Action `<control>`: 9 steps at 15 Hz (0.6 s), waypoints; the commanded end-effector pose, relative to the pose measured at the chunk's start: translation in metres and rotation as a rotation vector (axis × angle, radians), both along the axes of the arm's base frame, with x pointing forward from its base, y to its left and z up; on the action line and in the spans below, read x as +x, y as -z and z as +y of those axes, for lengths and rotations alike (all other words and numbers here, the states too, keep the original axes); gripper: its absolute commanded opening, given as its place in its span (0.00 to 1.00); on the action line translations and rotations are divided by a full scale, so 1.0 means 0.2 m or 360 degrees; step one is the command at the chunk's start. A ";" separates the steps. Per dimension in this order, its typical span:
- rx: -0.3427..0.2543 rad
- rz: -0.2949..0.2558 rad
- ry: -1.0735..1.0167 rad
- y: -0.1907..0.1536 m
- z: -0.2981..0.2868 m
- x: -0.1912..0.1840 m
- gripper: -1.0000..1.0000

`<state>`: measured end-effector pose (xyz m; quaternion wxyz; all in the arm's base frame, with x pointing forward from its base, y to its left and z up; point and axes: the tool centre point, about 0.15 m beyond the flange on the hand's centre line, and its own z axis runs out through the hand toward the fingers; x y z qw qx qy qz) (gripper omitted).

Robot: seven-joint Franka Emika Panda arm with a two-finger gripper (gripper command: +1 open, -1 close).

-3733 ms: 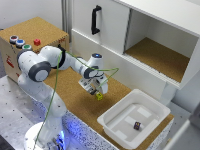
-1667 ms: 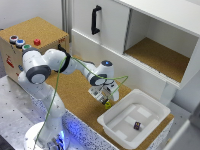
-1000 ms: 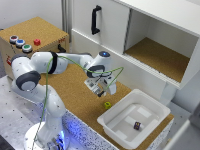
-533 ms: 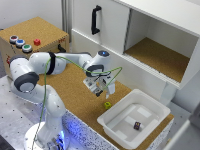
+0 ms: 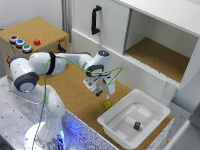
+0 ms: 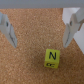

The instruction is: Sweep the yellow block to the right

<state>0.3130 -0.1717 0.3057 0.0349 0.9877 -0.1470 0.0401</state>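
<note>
Hovering fingers spread apart, unchanged | yellow block unmoved beside tray

A cork-covered tabletop carries the block and the tray here. Directly on it lies the yellow block, a tiny cube with dark letters on its faces, clear in the wrist view. Just beside it, toward the exterior view's right, a white tray sits on the near right corner of the cork. A cork-topped box stands at the far left, and a white cabinet lines the far edge
</note>
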 end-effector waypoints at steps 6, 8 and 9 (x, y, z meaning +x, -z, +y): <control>-0.0019 -0.0251 0.0448 -0.50 -0.47 0.04 1.00; -0.0040 -0.0210 0.0636 -0.49 -0.64 0.02 1.00; -0.0069 -0.0162 0.0747 -0.45 -0.74 0.00 1.00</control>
